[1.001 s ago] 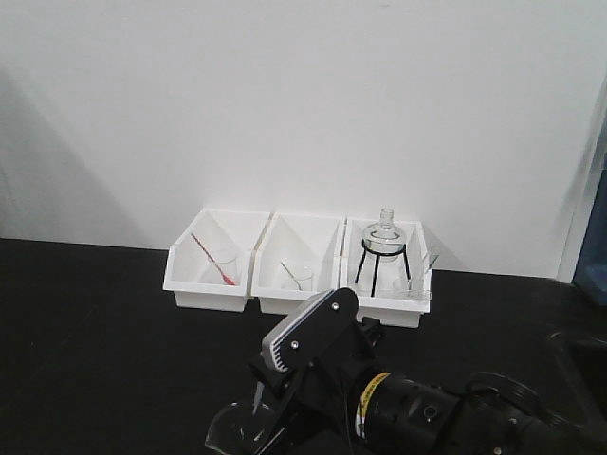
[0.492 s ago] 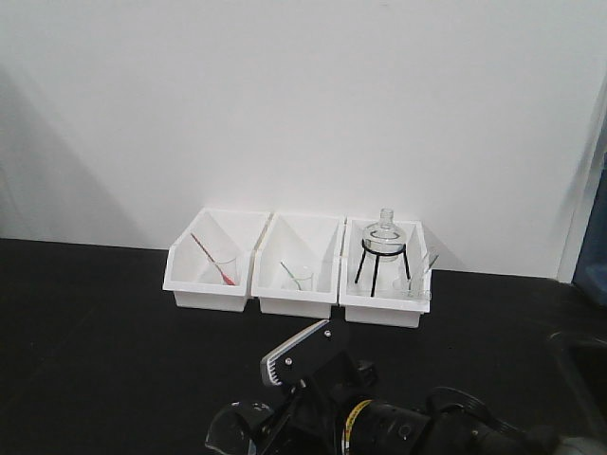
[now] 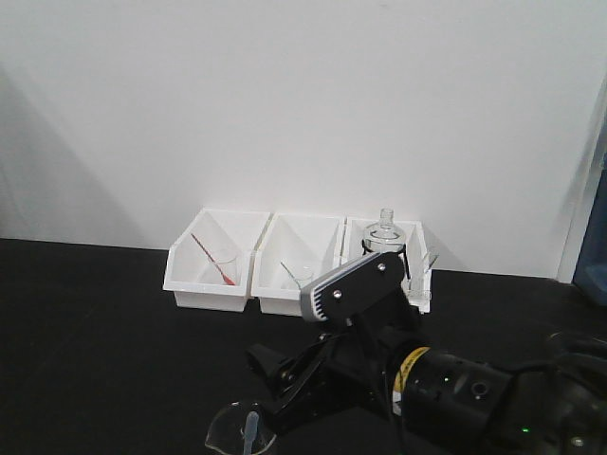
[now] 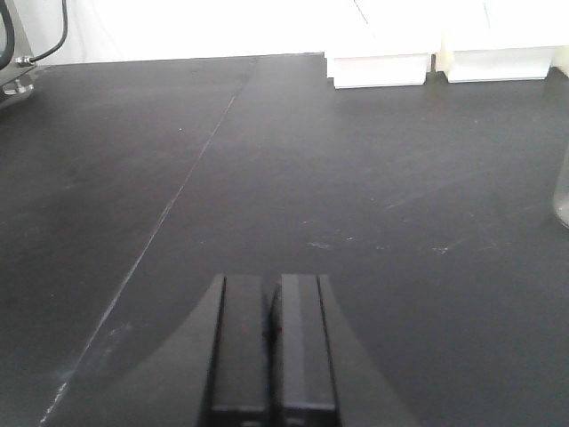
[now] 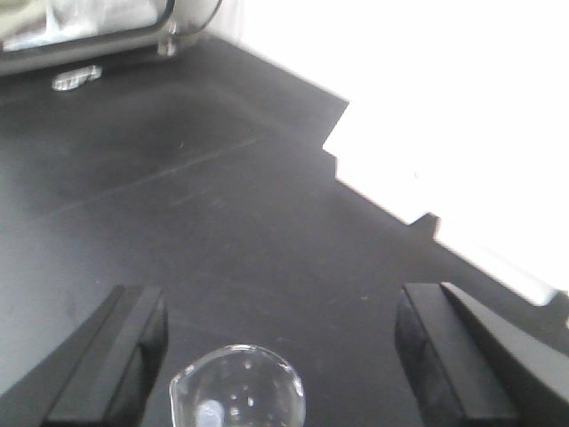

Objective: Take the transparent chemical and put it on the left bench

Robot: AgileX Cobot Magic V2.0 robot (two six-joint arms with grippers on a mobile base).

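Observation:
The transparent chemical (image 3: 251,429), a pale bluish pipette, stands in a small clear beaker (image 3: 237,432) on the left bench (image 3: 95,322) at the bottom of the front view. In the right wrist view the beaker (image 5: 237,387) sits low between the fingers, with the transparent chemical's end (image 5: 210,414) inside it. My right gripper (image 5: 277,302) is open and wide, hovering above the beaker and touching nothing. My left gripper (image 4: 271,289) is shut with nothing in it, low over bare black bench.
Three white bins stand along the white wall: the left bin (image 3: 209,275) with a red pipette, the middle bin (image 3: 299,280) with a green one, the right bin (image 3: 384,284) with a flask on a black tripod. A beaker's edge (image 4: 562,191) shows at the left wrist view's right side.
The right arm dipped low over the beaker, then lifted up and to the right. The pale pipette now shows standing in the beaker, free of the gripper.

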